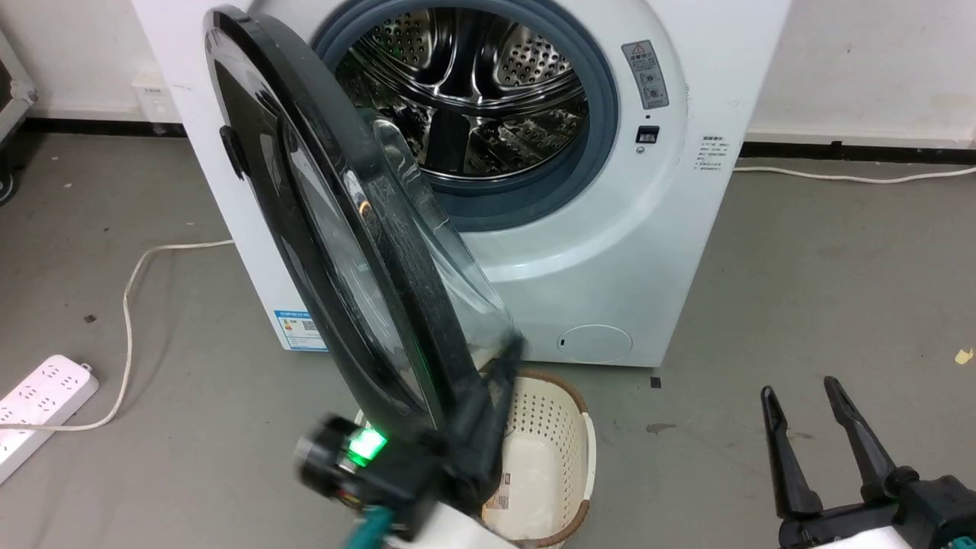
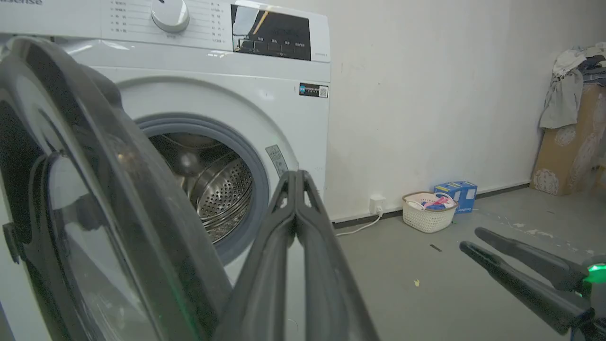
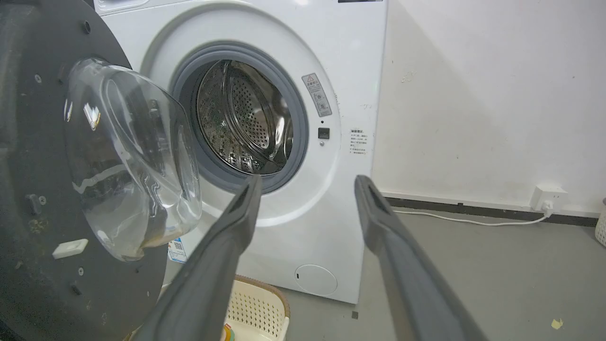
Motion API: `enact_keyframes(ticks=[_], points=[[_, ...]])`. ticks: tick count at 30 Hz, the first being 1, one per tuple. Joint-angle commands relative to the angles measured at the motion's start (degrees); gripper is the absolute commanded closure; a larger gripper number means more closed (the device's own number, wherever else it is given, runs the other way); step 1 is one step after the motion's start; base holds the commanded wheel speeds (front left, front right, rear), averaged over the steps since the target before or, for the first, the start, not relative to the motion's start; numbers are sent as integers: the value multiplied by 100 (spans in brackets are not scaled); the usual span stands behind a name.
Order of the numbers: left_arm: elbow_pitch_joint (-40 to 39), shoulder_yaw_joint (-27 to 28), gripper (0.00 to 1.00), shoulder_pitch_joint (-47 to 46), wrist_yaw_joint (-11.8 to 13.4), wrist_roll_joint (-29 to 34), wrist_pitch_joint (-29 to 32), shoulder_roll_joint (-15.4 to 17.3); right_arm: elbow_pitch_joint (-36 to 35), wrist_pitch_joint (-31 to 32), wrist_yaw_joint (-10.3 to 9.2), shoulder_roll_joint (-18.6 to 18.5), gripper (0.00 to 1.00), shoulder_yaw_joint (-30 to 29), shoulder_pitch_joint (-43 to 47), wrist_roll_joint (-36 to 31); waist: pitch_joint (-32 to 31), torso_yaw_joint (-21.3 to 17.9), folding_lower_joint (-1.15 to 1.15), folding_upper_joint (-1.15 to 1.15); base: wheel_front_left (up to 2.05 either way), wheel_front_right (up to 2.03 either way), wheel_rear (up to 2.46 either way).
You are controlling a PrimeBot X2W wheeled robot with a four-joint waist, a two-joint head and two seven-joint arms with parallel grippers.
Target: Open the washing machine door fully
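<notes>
Glass bowl (image 1: 465, 267) turned toward the steel drum (image 1: 473, 91), the washing machine door (image 1: 320, 229) stands swung well out from the white washing machine (image 1: 625, 252), almost edge-on to the head camera, its hinged side at that view's left and its lower rim hanging above a cream laundry basket (image 1: 568, 435) on the grey floor (image 1: 801, 290). The left gripper (image 2: 296, 177) reaches up beside the door's lower edge on the drum side, its two dark fingers pressed together with nothing seen between them; the head view blurs it, so whether it touches the rim cannot be told. The right gripper (image 1: 799, 389) hovers well apart from the door at the lower right of the head view, its fingers spread and empty, pointing toward the machine's front. From the right wrist camera, the door's (image 3: 38, 156) dark inner face and bulging clear centre fill the left side, with the grey rubber ring (image 3: 303, 118) around the exposed drum beyond. A small round white filter cover (image 1: 595, 343) sits low on the machine's front, and a white power strip (image 1: 42, 396) lies on the floor at the head view's left with its cable (image 1: 130, 305) running toward the machine.
</notes>
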Motion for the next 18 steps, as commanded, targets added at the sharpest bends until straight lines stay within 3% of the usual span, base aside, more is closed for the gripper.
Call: enact_keyframes(ticks=[1,7,18], points=[[120,-92,100,105,-41,-50,123,11,16,-26,5,26,0,-14,-21,43,13,4,0,0,0,0,0],[729,-348,100,251,52,-166,567,11,49,-26,5,26,0,-17,-29,44,56,40,0,0,0,0,0],[1426,-166,100,377,271,-302,335,61,178,-26,5,27,0,2,23,119,-4,341,0,0,0,0,0]])
